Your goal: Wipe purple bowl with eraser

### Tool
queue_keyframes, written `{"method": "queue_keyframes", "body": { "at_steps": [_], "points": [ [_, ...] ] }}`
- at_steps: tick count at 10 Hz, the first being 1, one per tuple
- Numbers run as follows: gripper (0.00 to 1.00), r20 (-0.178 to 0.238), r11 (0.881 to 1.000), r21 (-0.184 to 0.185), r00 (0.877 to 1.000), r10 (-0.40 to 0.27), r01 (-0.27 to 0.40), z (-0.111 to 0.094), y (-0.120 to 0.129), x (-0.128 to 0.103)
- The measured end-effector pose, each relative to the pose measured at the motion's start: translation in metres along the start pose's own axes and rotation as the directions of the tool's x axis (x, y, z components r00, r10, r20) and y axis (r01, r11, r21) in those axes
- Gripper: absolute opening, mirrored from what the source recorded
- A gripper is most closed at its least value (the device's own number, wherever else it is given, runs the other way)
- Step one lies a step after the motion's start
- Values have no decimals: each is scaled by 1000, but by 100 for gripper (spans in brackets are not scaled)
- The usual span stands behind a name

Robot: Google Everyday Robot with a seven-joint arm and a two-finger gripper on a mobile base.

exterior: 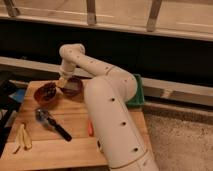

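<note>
Wooden table before a dark wall bears the purple bowl, gripper over its rim, hold unclear.

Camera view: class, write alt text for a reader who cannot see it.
A white robot arm reaches over a wooden table, its gripper at the left rim of a dark purple bowl. Beside it sits an orange-brown bowl with dark contents; nearer lie a black-handled metal scoop and pale yellow strips.

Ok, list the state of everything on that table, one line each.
purple bowl: upright on the table.
gripper: down at the purple bowl's left rim.
eraser: not clearly in view.
orange-brown bowl: upright, dark contents inside.
scoop: lying flat, untouched.
yellow strips: lying flat near the table's corner.
</note>
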Motion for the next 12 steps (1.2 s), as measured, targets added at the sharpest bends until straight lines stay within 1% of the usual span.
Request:
{"method": "queue_keyframes", "body": {
  "at_steps": [1, 3, 5, 6, 8, 9, 10, 11, 12],
  "points": [
    [0, -22, 999, 38, 1000, 4, -3, 2, -8, 2],
    [0, -38, 996, 88, 999, 11, -8, 4, -15, -1],
    [0, -9, 995, 103, 1000, 13, -12, 9, -18, -9],
    [0, 12, 995, 101, 1000, 15, -16, 13, -17, -15],
    [0, 54, 997, 76, 999, 3, -8, 20, -6, -30],
    [0, 55, 999, 53, 998, 5, -8, 22, -2, -31],
    [0, 44, 1000, 22, 999, 17, -18, 21, 0, -29],
    [0, 26, 1000, 6, 999, 25, -25, 19, 2, -26],
    [0, 1, 999, -8, 999, 37, -37, 16, 3, -17]
  ]
}}
